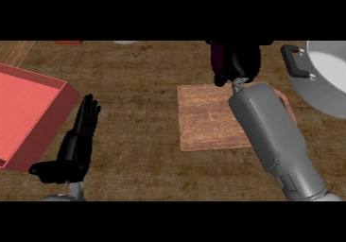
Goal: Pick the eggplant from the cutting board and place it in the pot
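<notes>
Head view, steep down onto brown wood-grain bench [141,118].

One cutting board [203,118], reddish-brown, lying flat near centre. Board surface where visible carries nothing; right part hidden under the right forearm.

One pot [329,80], grey metal, at the right edge, partly cut off by the frame; one black handle [294,61] on its left side, pointing toward the board.

One eggplant [218,56], dark purple, only a narrow strip showing at the left side of the right hand, above the board's far edge. Not in the pot.

Right hand [238,64]: black, fingers curled round the eggplant, clamped on it and hiding most of it.

Left hand [82,134]: fingers straight and together, thumb out to the side, holding nothing, at lower left, well apart from the board.

One red box [26,113], open-topped, at the left edge, just beside the left hand's fingertips
</notes>
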{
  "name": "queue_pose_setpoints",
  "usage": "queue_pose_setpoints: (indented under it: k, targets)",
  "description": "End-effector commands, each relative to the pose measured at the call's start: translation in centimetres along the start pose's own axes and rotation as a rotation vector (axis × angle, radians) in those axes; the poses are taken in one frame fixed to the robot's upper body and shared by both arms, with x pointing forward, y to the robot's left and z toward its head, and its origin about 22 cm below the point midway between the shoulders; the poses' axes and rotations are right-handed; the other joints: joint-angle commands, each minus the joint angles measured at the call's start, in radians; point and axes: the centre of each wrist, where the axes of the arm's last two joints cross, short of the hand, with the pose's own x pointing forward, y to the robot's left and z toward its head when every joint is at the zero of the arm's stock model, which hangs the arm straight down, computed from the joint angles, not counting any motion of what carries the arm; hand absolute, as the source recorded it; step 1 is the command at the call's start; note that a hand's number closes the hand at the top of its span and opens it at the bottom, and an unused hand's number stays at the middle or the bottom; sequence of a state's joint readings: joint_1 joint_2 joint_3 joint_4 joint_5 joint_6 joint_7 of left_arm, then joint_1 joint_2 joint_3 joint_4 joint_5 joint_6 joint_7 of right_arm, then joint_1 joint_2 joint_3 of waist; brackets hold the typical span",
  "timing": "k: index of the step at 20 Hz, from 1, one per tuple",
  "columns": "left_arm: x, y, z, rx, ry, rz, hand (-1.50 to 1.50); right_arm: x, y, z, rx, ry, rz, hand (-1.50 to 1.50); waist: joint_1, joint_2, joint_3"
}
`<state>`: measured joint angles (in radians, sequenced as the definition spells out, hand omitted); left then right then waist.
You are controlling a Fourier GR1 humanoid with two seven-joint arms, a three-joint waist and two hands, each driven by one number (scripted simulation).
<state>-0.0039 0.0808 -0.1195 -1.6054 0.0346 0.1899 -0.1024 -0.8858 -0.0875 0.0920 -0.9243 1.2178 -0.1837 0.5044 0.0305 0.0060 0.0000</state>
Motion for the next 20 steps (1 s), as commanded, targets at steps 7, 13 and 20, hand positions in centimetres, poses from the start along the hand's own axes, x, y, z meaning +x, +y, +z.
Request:
queue_pose_setpoints:
  k: [7,13,20]
  targets:
    - [-0.4,0.0,-0.6,0.007,0.010,0.004,0.00,-0.1,-2.8,-3.4,-0.193,0.188,0.069,1.50,-0.014,-0.001,0.000]
    - [0.2,0.5,0.1,0.008,-0.003,-0.003,0.00,-6.4,-6.0,-5.5,-0.224,0.292,0.082,1.50,-0.020,-0.004,0.000]
    - [0.0,1.0,-0.6,0.034,0.013,-0.008,0.00,-13.5,-5.4,-5.9,-0.221,0.361,0.097,1.50,-0.020,-0.003,0.000]
